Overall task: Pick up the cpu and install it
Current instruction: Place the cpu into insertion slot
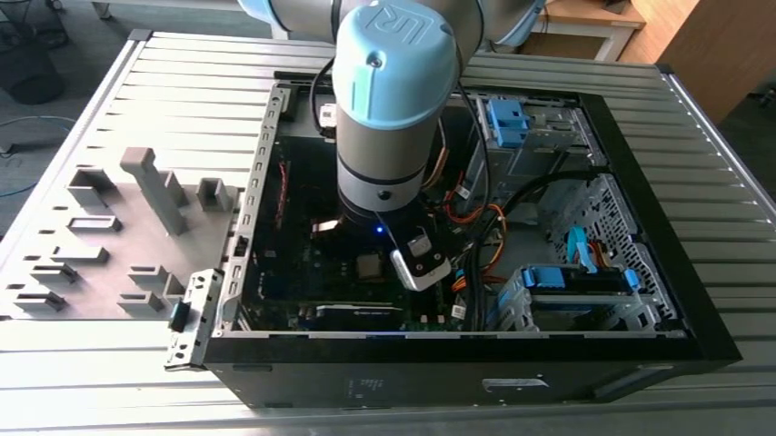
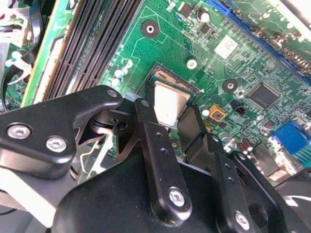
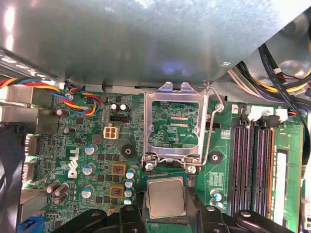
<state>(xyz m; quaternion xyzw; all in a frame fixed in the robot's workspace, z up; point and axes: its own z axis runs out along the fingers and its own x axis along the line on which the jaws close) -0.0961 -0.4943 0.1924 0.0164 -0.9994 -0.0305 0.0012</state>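
1. The claw (image 2: pixel 170 116) pinches the cpu (image 2: pixel 168 103) by two opposite edges, with one finger (image 2: pixel 146 121) against each side. That makes two fingers and one chip.
2. I judge the cpu to be light, thin and stiff. Its smooth metal top is likely slippery and its underside delicate. The bare edges are the only safe hold, with gentle pressure and the chip kept level.
3. Directly beneath the cpu lies the one socket (image 2: pixel 171 77), its gold contacts exposed. I cannot tell whether the chip touches it.
4. Just beyond, one metal retention frame (image 3: pixel 175 121) stands flipped open, with one wire lever (image 3: pixel 214 124) beside it.
5. Around these spreads the single green motherboard (image 3: pixel 73 160). Memory slots (image 3: pixel 252 160) run alongside the socket, four by my count, though I am not certain.
6. Farthest out, one open computer case (image 1: pixel 679 336) sits on the slatted worktop (image 1: pixel 182 82). At the exterior view's left, one tray (image 1: pixel 122 245) holds several grey blocks (image 1: pixel 155 186).
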